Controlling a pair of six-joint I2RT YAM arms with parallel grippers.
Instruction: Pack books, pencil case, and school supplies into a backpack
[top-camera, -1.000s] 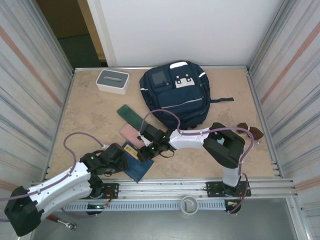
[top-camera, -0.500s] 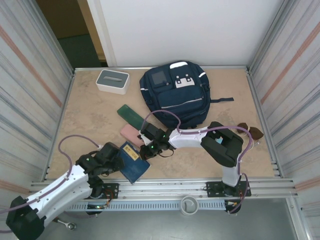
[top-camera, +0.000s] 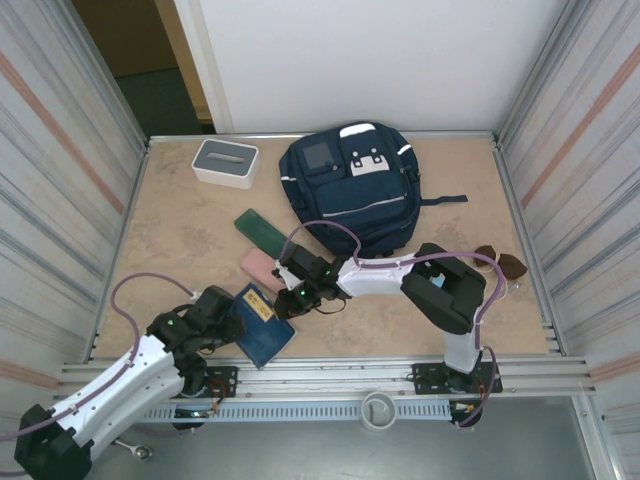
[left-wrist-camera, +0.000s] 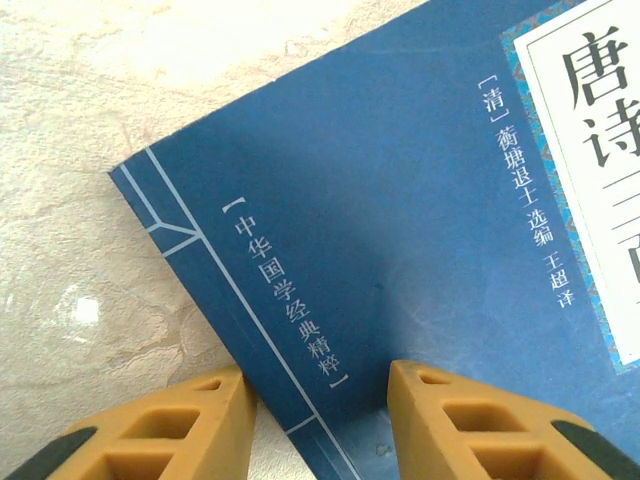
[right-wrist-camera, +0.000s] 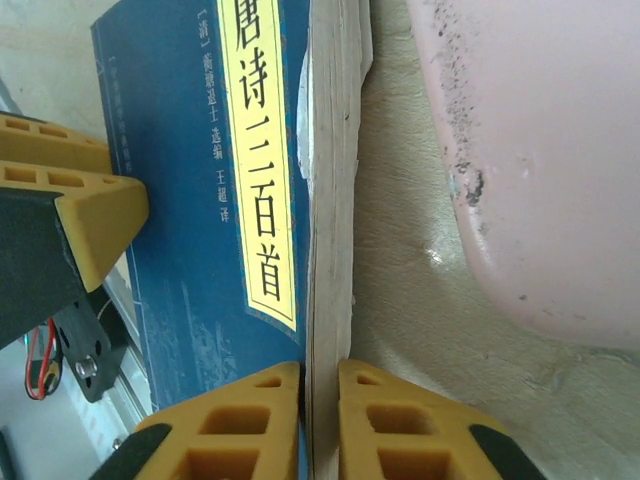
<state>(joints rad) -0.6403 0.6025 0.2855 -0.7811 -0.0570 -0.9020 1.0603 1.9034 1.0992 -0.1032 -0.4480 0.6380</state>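
Tabletop (top-camera: 185, 245): left gripper (left-wrist-camera: 320, 388) low, half-spread over book (left-wrist-camera: 400, 240) spine corner; right gripper (right-wrist-camera: 320, 385) pinches its page edge; bare surface leftward.

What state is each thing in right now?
book: closed, cover up, lying flat.
right gripper: shut on the book's page edge.
left gripper: open, straddling the book's spine edge.
backpack: lying front up, looks zipped shut.
pink case: lying flat, looks closed.
green case: lying flat, looks closed.
white box: upright, grey top on.
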